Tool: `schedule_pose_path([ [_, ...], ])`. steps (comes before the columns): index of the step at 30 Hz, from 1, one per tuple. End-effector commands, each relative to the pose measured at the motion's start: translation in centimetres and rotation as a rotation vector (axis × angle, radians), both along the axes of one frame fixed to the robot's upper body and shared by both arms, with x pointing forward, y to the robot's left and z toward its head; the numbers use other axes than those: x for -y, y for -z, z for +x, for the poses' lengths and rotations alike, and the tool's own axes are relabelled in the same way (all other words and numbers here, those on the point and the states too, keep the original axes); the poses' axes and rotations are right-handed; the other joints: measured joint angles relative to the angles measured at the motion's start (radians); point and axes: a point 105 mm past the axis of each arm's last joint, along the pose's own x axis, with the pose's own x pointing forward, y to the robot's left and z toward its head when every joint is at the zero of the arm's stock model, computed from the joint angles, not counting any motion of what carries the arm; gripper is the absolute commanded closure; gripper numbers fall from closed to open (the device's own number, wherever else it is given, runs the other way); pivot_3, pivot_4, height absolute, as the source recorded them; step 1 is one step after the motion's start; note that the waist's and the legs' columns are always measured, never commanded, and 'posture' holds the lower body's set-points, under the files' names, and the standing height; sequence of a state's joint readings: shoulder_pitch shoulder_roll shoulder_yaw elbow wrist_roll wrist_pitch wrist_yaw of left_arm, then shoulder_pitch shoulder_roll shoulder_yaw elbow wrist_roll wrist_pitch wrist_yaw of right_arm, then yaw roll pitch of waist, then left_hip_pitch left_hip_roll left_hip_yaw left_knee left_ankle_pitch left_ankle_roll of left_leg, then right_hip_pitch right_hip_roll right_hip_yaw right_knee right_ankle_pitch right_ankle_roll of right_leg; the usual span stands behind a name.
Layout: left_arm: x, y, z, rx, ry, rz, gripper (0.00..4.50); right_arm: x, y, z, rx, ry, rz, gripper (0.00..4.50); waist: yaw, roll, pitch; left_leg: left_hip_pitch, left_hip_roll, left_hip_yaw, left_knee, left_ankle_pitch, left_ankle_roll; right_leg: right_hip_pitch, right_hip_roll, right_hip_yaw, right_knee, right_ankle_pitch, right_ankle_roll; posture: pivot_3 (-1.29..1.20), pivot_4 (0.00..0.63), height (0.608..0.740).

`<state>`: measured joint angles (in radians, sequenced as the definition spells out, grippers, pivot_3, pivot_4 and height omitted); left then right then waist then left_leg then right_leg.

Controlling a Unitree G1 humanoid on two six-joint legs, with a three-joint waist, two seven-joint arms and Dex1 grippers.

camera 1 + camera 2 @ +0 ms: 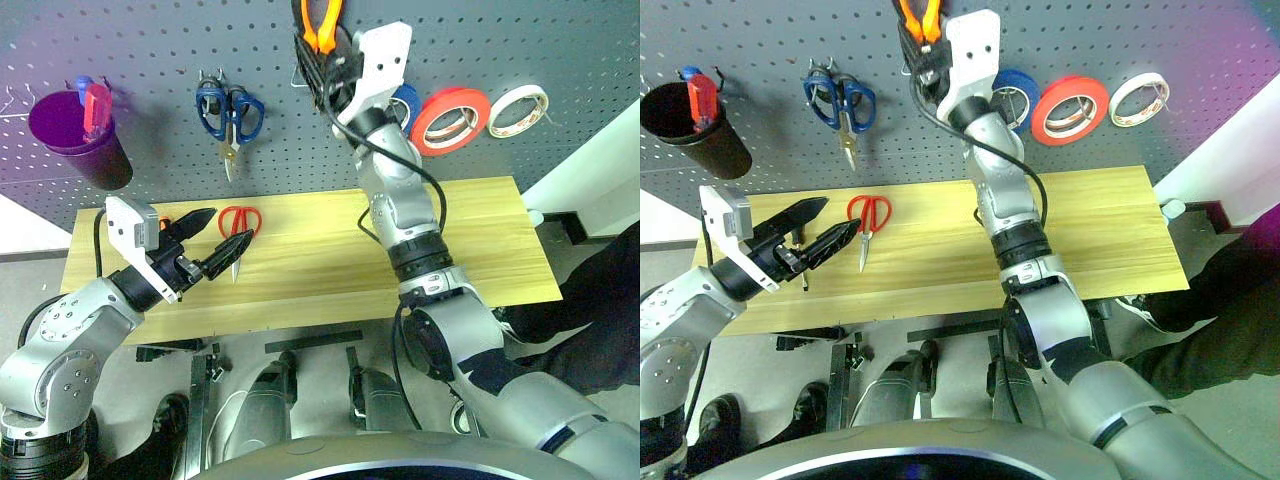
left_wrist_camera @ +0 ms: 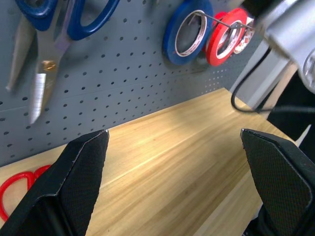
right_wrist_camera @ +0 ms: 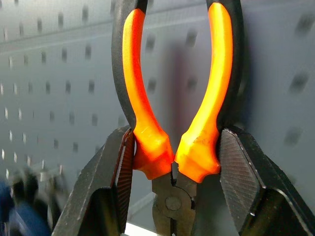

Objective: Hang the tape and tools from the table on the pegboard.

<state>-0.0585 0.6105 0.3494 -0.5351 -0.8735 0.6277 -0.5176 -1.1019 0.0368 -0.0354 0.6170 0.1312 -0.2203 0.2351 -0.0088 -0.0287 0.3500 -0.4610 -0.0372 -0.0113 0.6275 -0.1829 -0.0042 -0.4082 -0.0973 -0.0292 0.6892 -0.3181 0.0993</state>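
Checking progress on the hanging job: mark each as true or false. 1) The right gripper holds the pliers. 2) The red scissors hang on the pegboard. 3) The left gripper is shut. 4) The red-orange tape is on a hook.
1) True: the right gripper is clamped on the pliers at the pegboard.
2) False: the red scissors lie on the table; the blue scissors hang.
3) False: the left gripper is open, holding nothing.
4) True: the red-orange tape hangs on a hook.

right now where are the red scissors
The red scissors lie flat on the table toward its left end, in the eye views, below the blue scissors hanging on the pegboard, just beyond the open left gripper.
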Motion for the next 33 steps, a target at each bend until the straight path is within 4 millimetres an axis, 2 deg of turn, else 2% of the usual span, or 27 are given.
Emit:
schedule_pose_path([
  [1, 0.4, -2.6, -0.6, 0.099, 0.007, 0.015, 0.0, 0.1, -1.7, -0.9, 0.068, 0.012, 0.03, 2.33, 0.002, 0.0, 0.0, 0.0, 0.0, 0.0, 0.0, 0.0, 0.0, 0.0, 0.0, 0.0, -0.001, 0.0, 0.0, 0.13, 0.29, 0.74],
  [8, 1.5, -5.5, -1.0, 0.222, 0.007, 0.016, 0.0, 0.0, -1.5, -0.7, 0.066, 0.018, 0.017, 2.33, 0.002, 0.0, 0.0, 0.0, 0.0, 0.0, 0.0, 0.0, 0.0, 0.0, 0.0, 0.0, -0.001, 0.0, 0.0, 0.14, 0.287, 0.74],
  [19, 1.5, -7.0, -2.3, 0.249, -0.026, -0.022, 0.0, 0.7, -0.7, 0.4, 0.044, 0.032, -0.011, 2.33, 0.005, 0.0, 0.0, 0.0, 0.0, 0.0, 0.0, 0.0, 0.0, 0.001, 0.001, 0.0, -0.001, 0.0, 0.0, 0.16, 0.273, 0.74],
  [23, 1.2, -8.3, -2.7, 0.287, -0.055, -0.014, 0.0, 0.7, -0.3, 0.6, 0.043, 0.042, -0.021, 2.33, 0.014, 0.0, 0.0, 0.001, 0.0, 0.0, 0.0, 0.0, -0.001, 0.001, 0.001, 0.0, -0.001, 0.0, 0.0, 0.17, 0.267, 0.74],
  [33, 1.2, -9.6, -3.3, 0.302, -0.074, -0.037, 0.0, -0.2, -0.8, 0.2, 0.063, 0.035, -0.005, 2.33, 0.02, 0.0, 0.0, 0.001, 0.0, 0.0, 0.0, 0.001, -0.002, 0.001, 0.002, 0.0, 0.0, 0.0, 0.0, 0.18, 0.253, 0.74],
])
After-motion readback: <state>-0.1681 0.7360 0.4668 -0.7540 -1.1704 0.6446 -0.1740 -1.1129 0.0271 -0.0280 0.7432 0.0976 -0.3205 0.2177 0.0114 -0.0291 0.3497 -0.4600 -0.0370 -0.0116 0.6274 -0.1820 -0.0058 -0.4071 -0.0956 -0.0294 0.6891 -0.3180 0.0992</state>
